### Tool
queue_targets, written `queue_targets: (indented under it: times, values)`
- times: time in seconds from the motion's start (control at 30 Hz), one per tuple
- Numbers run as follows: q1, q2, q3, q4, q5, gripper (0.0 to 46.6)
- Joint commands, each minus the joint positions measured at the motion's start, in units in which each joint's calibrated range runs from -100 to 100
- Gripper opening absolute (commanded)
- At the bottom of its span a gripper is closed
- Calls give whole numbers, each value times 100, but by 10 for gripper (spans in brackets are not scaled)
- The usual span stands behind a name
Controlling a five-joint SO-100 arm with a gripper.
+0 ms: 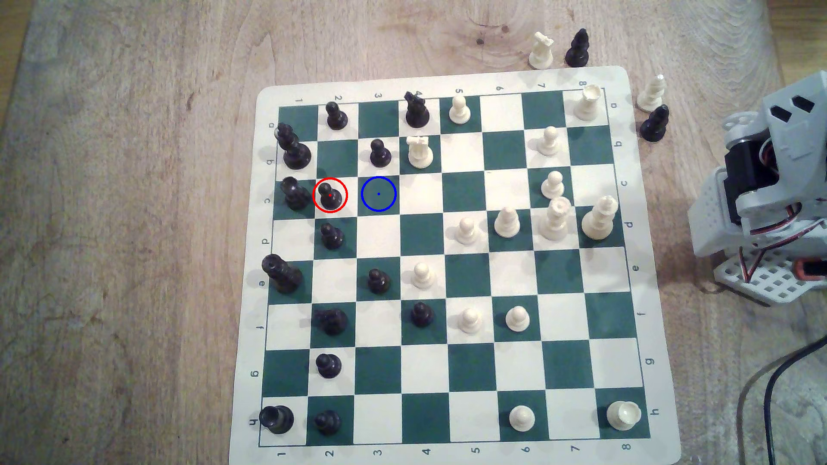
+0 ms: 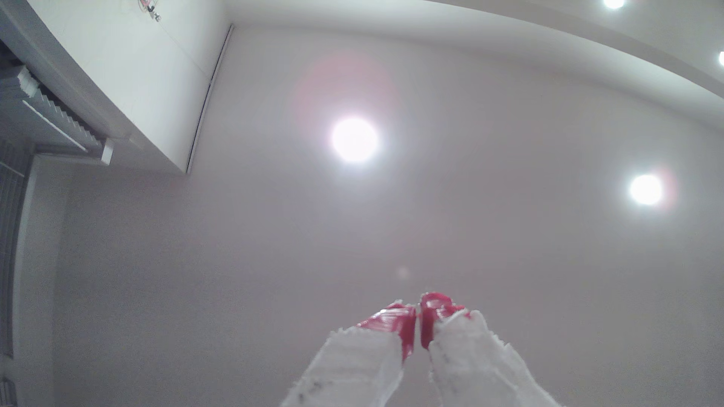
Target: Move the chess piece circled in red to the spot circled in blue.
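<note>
The chess piece circled in red is a small black pawn standing upright on a cream square near the exterior view's left side of the board. One square to its right lies the spot circled in blue, a dark green square with nothing on it. The arm is folded up off the board at the exterior view's right edge, far from both. In the wrist view my gripper points up at a ceiling, its two red-tipped white fingers pressed together with nothing between them.
The green and cream board lies on a wooden table. Black pieces crowd its left columns, with a black pawn just above the blue-ringed square. White pieces stand mid-right. Several captured pieces sit off the board's top right. A black cable runs at lower right.
</note>
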Motion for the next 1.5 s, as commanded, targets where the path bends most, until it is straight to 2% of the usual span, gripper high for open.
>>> queue_targets:
  times: [0.0,0.23,0.4,0.67,0.83,0.97,1.03,1.27,1.47]
  values:
    - [-30,-45,117,724,15,2]
    - [-22,-45,-381,3435,10,2]
    - [291,-45,-1188,6522,-15,2]
    - [682,6,-1569,8865,-29,2]
    - [854,1390,-2367,10396,-34,2]
    - [901,1925,-2829,11215,-34,2]
    - [823,2663,-3446,11780,-205,2]
    - [627,4251,-4688,12517,-523,3]
    - [580,6186,-6002,12927,-811,3]
